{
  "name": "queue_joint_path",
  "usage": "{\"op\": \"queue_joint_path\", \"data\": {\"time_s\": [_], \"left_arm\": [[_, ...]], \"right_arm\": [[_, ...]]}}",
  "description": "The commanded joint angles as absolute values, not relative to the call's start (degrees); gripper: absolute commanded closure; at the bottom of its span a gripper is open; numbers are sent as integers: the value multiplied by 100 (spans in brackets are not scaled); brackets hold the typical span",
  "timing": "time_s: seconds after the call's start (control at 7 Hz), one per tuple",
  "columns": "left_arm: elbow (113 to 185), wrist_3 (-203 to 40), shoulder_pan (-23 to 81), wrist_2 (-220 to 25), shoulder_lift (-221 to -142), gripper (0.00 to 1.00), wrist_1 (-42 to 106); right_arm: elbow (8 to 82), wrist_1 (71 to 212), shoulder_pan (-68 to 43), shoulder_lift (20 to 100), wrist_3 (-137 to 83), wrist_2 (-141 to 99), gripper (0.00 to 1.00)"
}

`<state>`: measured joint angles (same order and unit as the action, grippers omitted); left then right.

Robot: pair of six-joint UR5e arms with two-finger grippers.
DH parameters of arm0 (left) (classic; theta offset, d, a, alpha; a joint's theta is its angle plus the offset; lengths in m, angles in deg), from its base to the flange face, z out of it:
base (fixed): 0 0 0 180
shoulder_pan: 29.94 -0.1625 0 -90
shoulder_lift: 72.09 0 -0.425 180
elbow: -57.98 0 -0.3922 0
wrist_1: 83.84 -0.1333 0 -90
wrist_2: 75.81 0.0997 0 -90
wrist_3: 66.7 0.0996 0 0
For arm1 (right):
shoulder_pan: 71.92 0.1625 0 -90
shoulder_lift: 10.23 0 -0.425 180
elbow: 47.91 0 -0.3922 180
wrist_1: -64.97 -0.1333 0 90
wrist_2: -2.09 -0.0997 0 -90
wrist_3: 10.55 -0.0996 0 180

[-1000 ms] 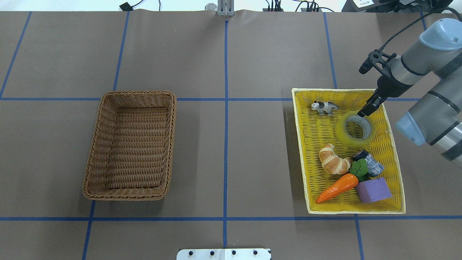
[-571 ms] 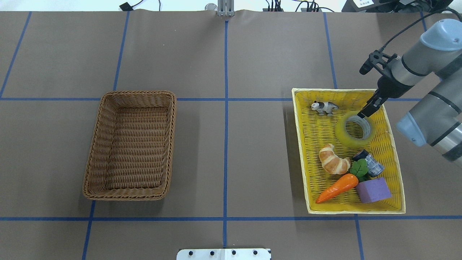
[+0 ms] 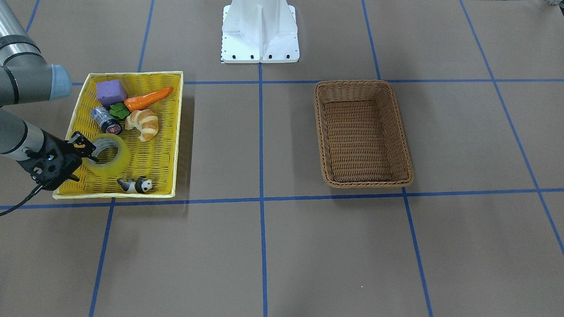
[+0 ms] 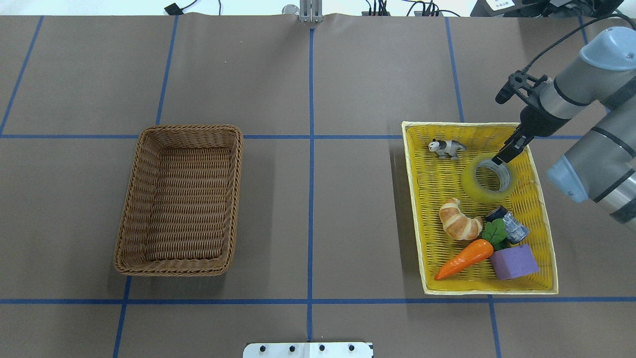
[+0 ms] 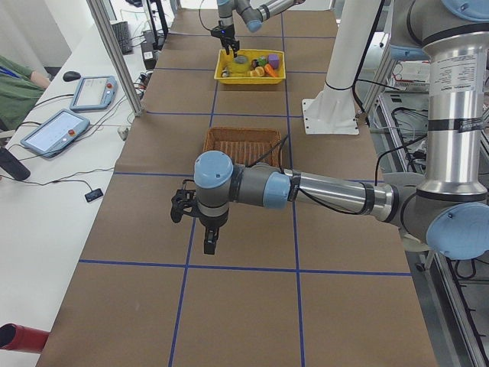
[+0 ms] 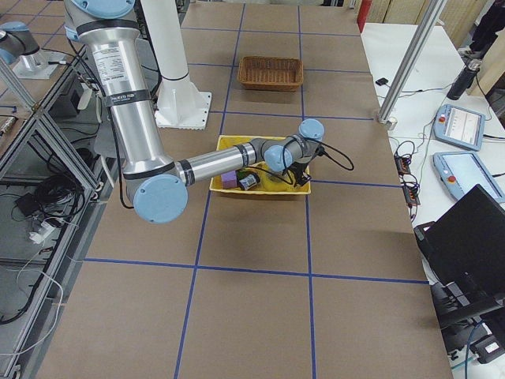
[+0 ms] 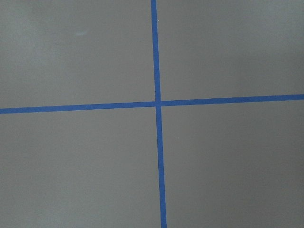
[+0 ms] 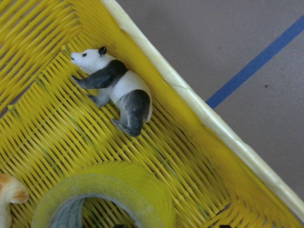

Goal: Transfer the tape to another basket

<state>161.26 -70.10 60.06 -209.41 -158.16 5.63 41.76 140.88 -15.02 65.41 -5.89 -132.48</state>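
Note:
The yellow translucent tape (image 4: 469,183) lies flat in the far right part of the shallow yellow tray (image 4: 414,209); it also shows in the front view (image 3: 115,160) and in the right wrist view (image 8: 137,183). My right gripper (image 4: 497,160) is low over the roll's far rim, also seen in the front view (image 3: 83,147). Its jaws are open and seem to straddle the roll's wall. The brown wicker basket (image 4: 134,199) stands empty on the left half of the table. My left gripper (image 5: 208,241) hangs over bare table short of the basket; I cannot tell whether it is open.
In the tray with the tape are a toy panda (image 4: 447,147), a croissant (image 4: 459,220), a carrot (image 4: 464,258), a purple block (image 4: 513,262) and a small dark cylinder (image 4: 509,223). The robot's white base (image 3: 260,31) stands at the table's near edge.
My right gripper has shifted slightly, its fingertips still at the tape's far rim. The tape has not moved.

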Motion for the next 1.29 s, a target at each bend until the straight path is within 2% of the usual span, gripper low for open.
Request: {"op": "queue_joint_path", "data": {"time_s": [0.0, 0.43, 0.57, 0.71, 1.14], "left_arm": [[16134, -7013, 6006, -20941, -15823, 1, 563], [16108, -7004, 6006, -20941, -15823, 1, 563], [16099, -7004, 6006, -20941, -15823, 1, 563], [16108, -7013, 6006, -20941, -15823, 1, 563], [16134, -6996, 6006, -20870, -15998, 1, 536]], "right_arm": [[4147, 14091, -1592, 6553, -589, -13221, 39], [4147, 14091, -1681, 6562, -598, -13247, 39], [4147, 14082, -1672, 6562, -580, -13204, 78], [4200, 14048, -1672, 6553, -572, -13195, 100], [4673, 14082, -1262, 6536, -598, -14033, 100]]}}
